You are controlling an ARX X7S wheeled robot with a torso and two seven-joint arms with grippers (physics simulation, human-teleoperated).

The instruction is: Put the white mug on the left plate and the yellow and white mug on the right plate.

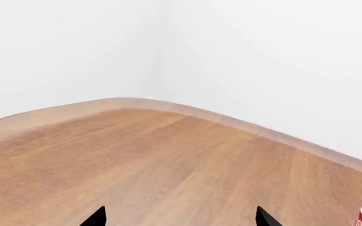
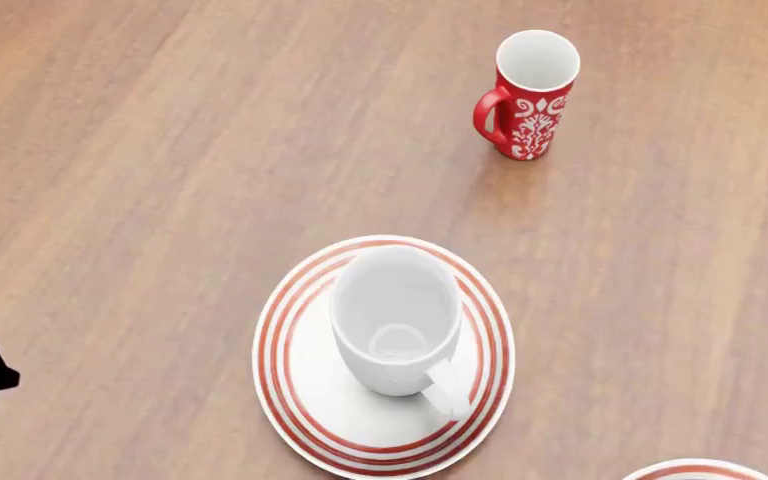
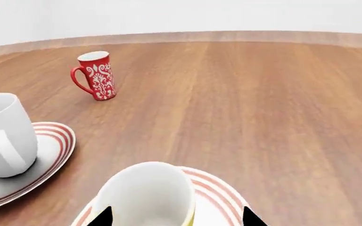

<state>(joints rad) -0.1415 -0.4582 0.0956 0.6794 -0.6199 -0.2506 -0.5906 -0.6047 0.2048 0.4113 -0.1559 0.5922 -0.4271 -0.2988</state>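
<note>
As left wrist view showed, left gripper [image 1: 177, 217] wide open, empty. White mug [image 2: 395, 320] upright on left plate [image 2: 291, 390]. Yellow and white mug [image 3: 148, 195] over right plate [image 3: 222, 200], between right gripper [image 3: 176, 217] fingertips, contact unclear. Glazed, rigid, slippery, breakable; grip wall.

Wood tabletop [image 1: 168, 160], plain white walls [image 1: 263, 56].

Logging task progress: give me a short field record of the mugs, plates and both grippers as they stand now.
white mug: upright on the left plate
yellow and white mug: on the right plate, between the right gripper fingertips
red mug: upright on the table, off both plates
left gripper: fingertips apart, nothing between them
right gripper grip: contact with the mug cannot be told
</note>
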